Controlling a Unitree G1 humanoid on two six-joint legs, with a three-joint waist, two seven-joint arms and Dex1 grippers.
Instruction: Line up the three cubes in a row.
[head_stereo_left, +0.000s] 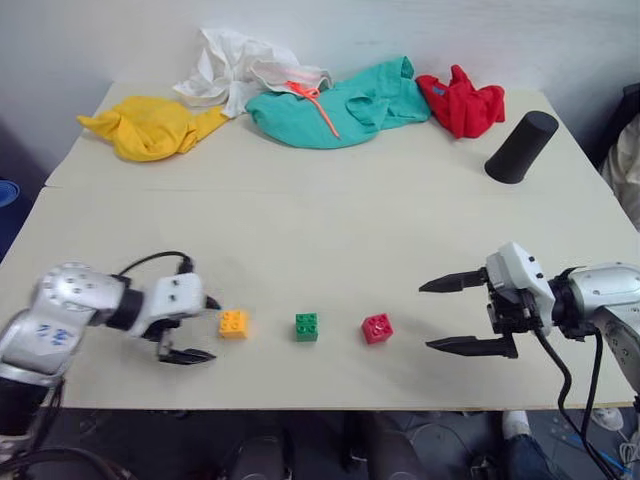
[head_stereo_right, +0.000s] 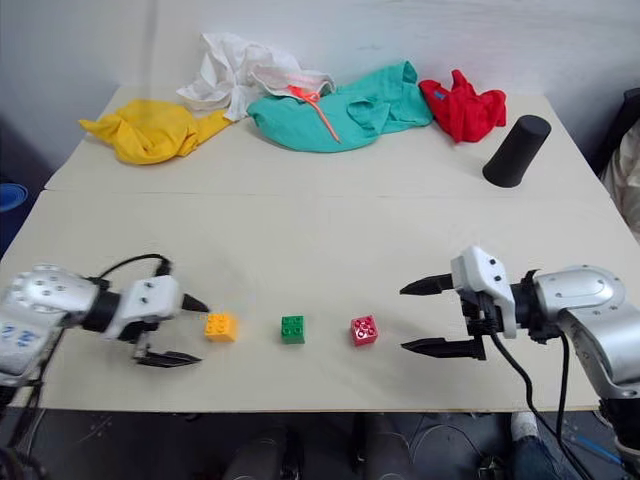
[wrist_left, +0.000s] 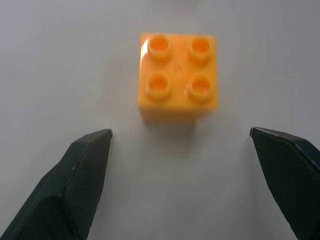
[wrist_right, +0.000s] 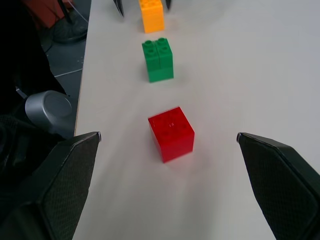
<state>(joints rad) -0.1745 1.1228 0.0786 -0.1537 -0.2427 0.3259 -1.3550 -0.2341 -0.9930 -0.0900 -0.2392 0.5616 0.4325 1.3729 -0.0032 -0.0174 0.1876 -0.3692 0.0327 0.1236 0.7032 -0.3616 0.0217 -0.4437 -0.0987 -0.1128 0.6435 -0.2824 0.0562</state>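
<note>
Three cubes stand in a row near the table's front edge: orange-yellow (head_stereo_left: 233, 323) on the left, green (head_stereo_left: 306, 327) in the middle, red (head_stereo_left: 377, 328) on the right, with even gaps. My left gripper (head_stereo_left: 212, 329) is open just left of the orange-yellow cube (wrist_left: 177, 77), which sits free a little beyond its fingertips. My right gripper (head_stereo_left: 425, 317) is open to the right of the red cube (wrist_right: 171, 133), pointing along the row, apart from it. The green cube (wrist_right: 158, 60) stands behind the red one in the right wrist view.
At the table's far side lie a yellow cloth (head_stereo_left: 150, 125), a white cloth (head_stereo_left: 235, 65), a teal cloth (head_stereo_left: 340, 105) and a red cloth (head_stereo_left: 462, 103). A black cylinder (head_stereo_left: 520, 147) stands tilted at the back right. The table's front edge (head_stereo_left: 300, 405) runs close below the cubes.
</note>
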